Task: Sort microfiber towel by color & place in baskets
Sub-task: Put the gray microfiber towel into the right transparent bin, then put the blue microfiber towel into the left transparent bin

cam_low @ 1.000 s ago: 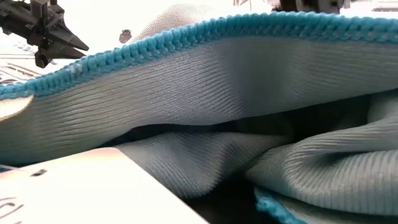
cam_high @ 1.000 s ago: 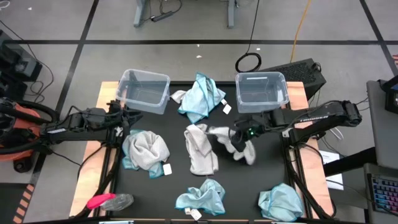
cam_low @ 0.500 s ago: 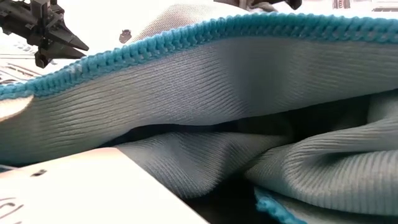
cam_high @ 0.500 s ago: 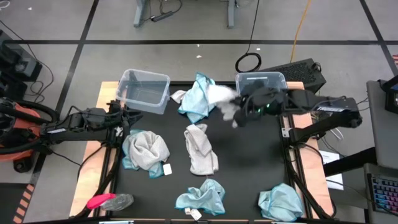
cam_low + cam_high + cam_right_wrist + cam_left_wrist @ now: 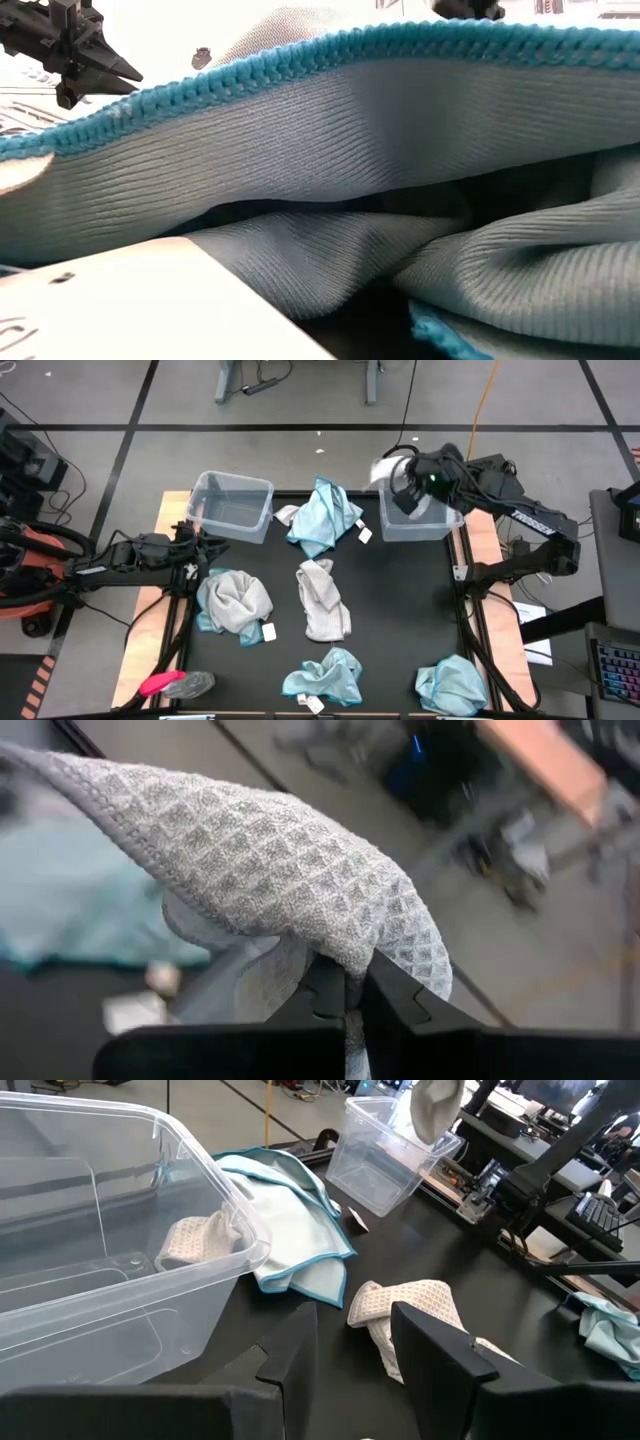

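Note:
My right gripper point(image 5: 400, 482) is up over the far left corner of the right basket point(image 5: 425, 515), shut on a pale grey waffle towel point(image 5: 384, 468) that also shows in the left wrist view point(image 5: 436, 1108). My left gripper point(image 5: 350, 1350) waits open beside the left basket point(image 5: 232, 505), with nothing between its fingers. On the black table lie a teal towel point(image 5: 322, 515), a grey towel point(image 5: 322, 600), a grey-and-teal heap point(image 5: 235, 603) and two teal towels point(image 5: 325, 675) point(image 5: 450, 682). Both baskets stand at the far edge. My right gripper pinches a bunched fold of the grey towel point(image 5: 345, 945) between its two fingertips point(image 5: 325, 995). The cloth drapes over and around the fingers, so the number of layers is hidden. The towel is lifted clear and hangs slack point(image 5: 432, 1120) above the right basket.
A small pink-and-grey object point(image 5: 175, 683) lies at the near left corner. A small grey cloth piece point(image 5: 200, 1240) shows behind the left basket's wall. A teal towel point(image 5: 330, 180) fills the low view. Bare black table lies between the towels.
My right gripper has risen from the table's middle and swung toward the far right, turning as it went, and now stands over the right basket. The grey towel went with it, lifted clear of the table.

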`<state>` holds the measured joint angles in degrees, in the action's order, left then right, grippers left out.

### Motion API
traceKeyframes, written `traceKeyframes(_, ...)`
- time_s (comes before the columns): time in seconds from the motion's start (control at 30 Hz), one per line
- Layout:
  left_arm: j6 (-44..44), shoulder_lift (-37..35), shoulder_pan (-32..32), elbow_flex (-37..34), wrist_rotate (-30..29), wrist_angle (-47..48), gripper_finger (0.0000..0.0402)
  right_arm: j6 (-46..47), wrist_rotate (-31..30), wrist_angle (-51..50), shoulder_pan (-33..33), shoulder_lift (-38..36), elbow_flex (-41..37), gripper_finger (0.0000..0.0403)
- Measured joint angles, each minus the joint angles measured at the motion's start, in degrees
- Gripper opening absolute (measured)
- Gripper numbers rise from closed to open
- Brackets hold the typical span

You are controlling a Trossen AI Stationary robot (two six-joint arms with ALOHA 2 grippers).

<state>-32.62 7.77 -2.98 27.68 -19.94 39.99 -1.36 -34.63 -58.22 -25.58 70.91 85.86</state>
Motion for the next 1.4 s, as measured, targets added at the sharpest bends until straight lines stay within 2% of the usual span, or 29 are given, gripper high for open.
traceKeyframes(0.17, 0.00, 0.00, 0.00, 0.00, 0.00, 0.00, 0.0138, -0.87, 0.39, -7.80, -7.08, 2.08, -0.06, 0.0000)
traceKeyframes(0.33, 0.00, 0.00, 0.00, 0.00, 0.00, 0.00, 0.0138, -0.84, 4.97, -8.20, -10.96, 3.61, -3.56, 0.0001)
traceKeyframes(0.5, 0.00, 0.00, 0.01, 0.00, 0.00, 0.00, 0.0138, -0.18, 5.91, -7.74, -12.91, 4.31, -9.53, 0.0002)
traceKeyframes(0.63, 0.00, 0.00, 0.02, 0.00, 0.00, 0.00, 0.0138, 0.51, 10.83, -7.01, -14.76, 4.29, -12.94, 0.0003)
traceKeyframes(1.0, 0.00, 0.00, 0.02, 0.00, 0.00, 0.00, 0.0138, 1.77, 19.46, -6.62, -17.67, 4.26, -15.05, 0.0006)
traceKeyframes(1.13, -0.03, 0.00, 0.02, 0.00, 0.00, -0.01, 0.0138, 2.64, 20.20, -6.71, -17.97, 4.24, -15.05, 0.0042)
traceKeyframes(1.4, 0.00, -0.01, 0.00, 0.00, 0.00, -0.59, 0.0138, 5.52, 20.07, -6.87, -17.97, 3.94, -15.05, 0.0177)
